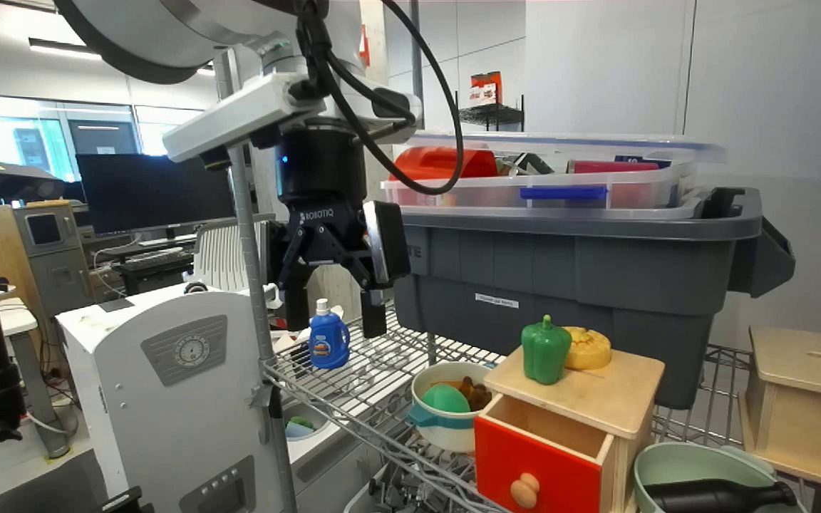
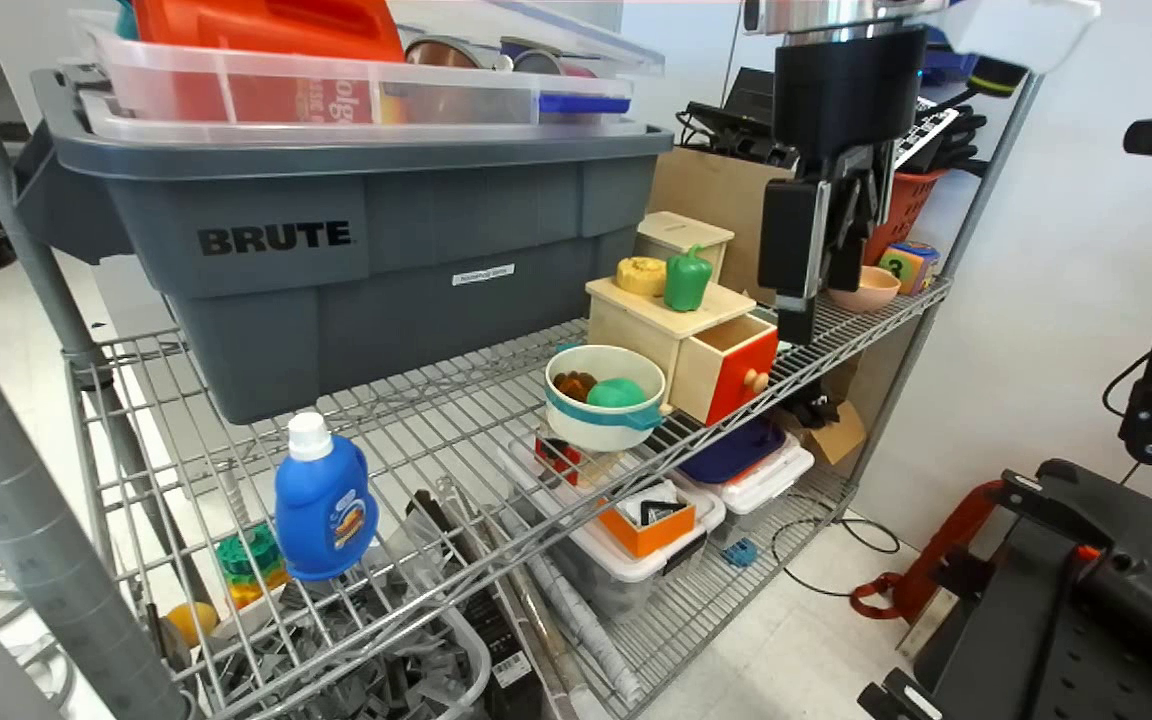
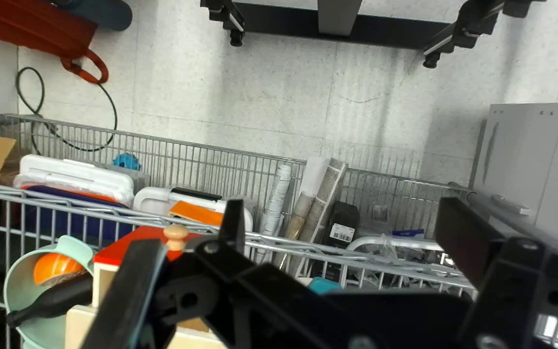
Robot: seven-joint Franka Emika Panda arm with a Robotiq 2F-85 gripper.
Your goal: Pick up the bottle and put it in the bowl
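The bottle (image 1: 720,495), slim and black, lies on its side inside the pale mint-green bowl (image 1: 667,459), its neck reaching toward the rim. From above, the wrist view shows the bottle (image 3: 61,296) in the bowl (image 3: 15,274) together with an orange thing (image 3: 56,267). My gripper (image 1: 336,312) hangs in the air well above the wire shelf, some way off from the bowl. Its black fingers stand wide apart with nothing between them, and the wrist view shows the same gap in the gripper (image 3: 344,225).
Between gripper and bowl stands a wooden box (image 1: 617,392) with its red drawer (image 1: 535,463) pulled out; a green pepper (image 1: 546,353) sits on top. Beside it is a white-and-teal pot (image 2: 586,425). A blue bottle (image 2: 324,515) and a large grey bin (image 2: 416,300) share the shelf.
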